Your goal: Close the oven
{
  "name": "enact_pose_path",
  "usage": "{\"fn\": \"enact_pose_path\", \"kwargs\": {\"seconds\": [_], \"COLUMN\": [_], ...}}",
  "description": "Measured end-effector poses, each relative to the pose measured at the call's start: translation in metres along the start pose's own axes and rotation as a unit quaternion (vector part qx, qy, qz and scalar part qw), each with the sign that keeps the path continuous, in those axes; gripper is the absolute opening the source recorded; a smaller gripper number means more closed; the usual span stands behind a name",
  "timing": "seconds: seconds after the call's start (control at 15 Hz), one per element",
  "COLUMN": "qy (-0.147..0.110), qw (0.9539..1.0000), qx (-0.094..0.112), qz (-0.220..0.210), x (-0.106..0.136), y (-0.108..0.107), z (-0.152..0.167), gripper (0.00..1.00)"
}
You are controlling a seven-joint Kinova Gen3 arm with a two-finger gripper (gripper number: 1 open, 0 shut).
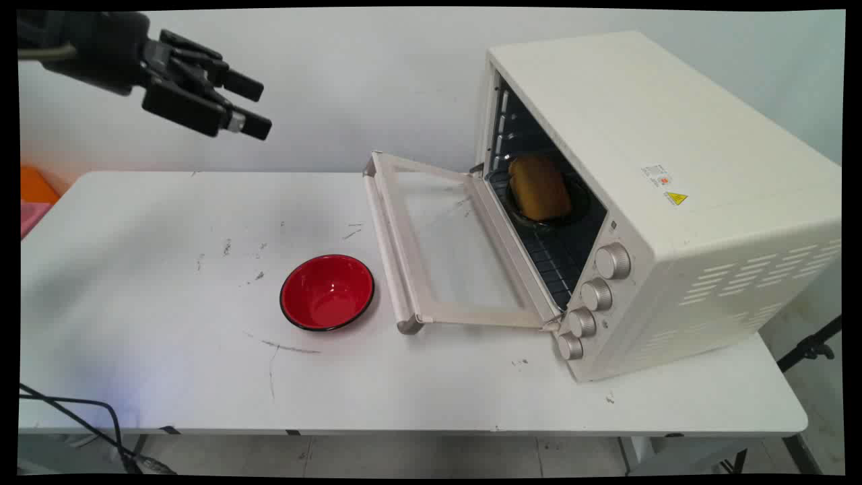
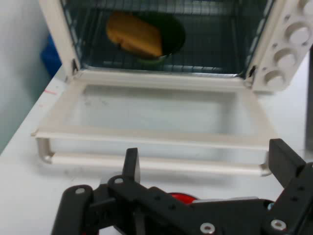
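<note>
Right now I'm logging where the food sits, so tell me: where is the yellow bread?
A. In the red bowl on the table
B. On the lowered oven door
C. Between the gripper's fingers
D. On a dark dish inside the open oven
D: the bread lies on a dark dish on the rack inside the open oven; the red bowl holds nothing.

White table (image 1: pixel 168 377), cream toaster oven (image 1: pixel 673 202) with door (image 1: pixel 444 242) open, bread (image 1: pixel 539 187) inside, red bowl (image 1: pixel 327 292)
</note>
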Motion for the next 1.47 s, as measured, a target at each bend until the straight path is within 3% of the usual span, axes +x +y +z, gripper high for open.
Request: {"fn": "enact_pose_path", "kwargs": {"seconds": [0.53,0.8,1.07,1.47], "qy": [-0.061,-0.092,-0.12,-0.15], "qw": [0.9969,0.9939,0.991,0.9878], "qx": [0.047,0.058,0.058,0.04], "qz": [-0.015,-0.017,-0.016,-0.013], "x": [-0.027,-0.04,-0.052,-0.068], "y": [-0.033,-0.047,-0.058,-0.071], "z": [0.073,0.114,0.154,0.215], "gripper": [1.0,1.0,1.0,1.0]}}
